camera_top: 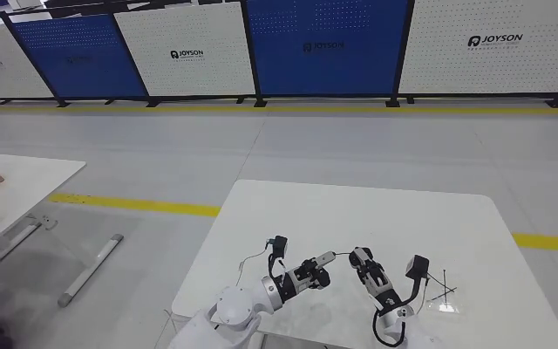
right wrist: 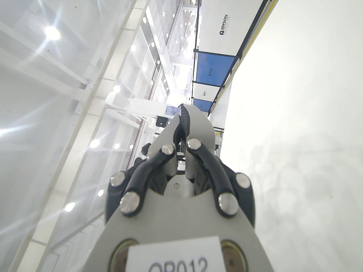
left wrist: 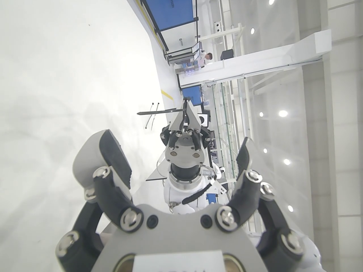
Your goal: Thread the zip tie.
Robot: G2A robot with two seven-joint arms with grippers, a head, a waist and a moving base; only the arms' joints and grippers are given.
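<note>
A black zip tie [left wrist: 158,112] juts sideways from my right gripper [left wrist: 185,111], which is shut on one end of it. That gripper [right wrist: 183,110] has its fingers pressed together at the tips. My left gripper [left wrist: 175,138] faces it from a short distance, open, with nothing between its black pads [left wrist: 116,157]. In the top view the two grippers, left [camera_top: 327,259] and right [camera_top: 356,256], meet tip to tip above the near part of the white table [camera_top: 349,209], with the thin tie [camera_top: 342,254] between them.
Spare black zip ties [camera_top: 442,286] lie crossed on the table to the right of the arms, next to a small clear bag [camera_top: 445,306]. They also show beyond the held tie [left wrist: 151,116]. A second white table [camera_top: 26,183] stands at the left.
</note>
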